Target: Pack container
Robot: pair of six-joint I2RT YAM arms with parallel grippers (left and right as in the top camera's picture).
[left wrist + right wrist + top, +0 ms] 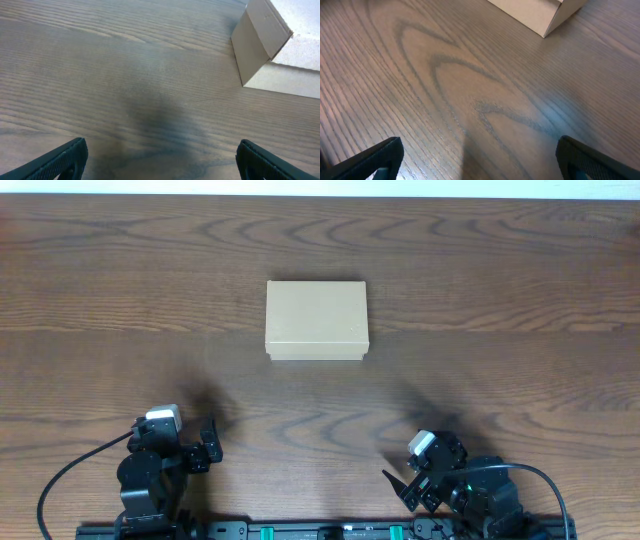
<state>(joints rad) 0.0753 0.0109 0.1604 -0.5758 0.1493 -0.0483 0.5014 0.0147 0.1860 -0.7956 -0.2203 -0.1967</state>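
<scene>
Container (317,320) sits closed at mid counter (520,370), well apart from both arms, which are low at the near edge. Left pincer (161,152): fingers spread wide, box ahead & to its right. Right pincer (477,152): also spread wide, box corner ahead at top of its view.

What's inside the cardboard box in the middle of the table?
Nothing inside can be seen: the container is closed, and its flat tan top covers the interior in every view. Only its outer faces show, resting on the wooden table.
</scene>
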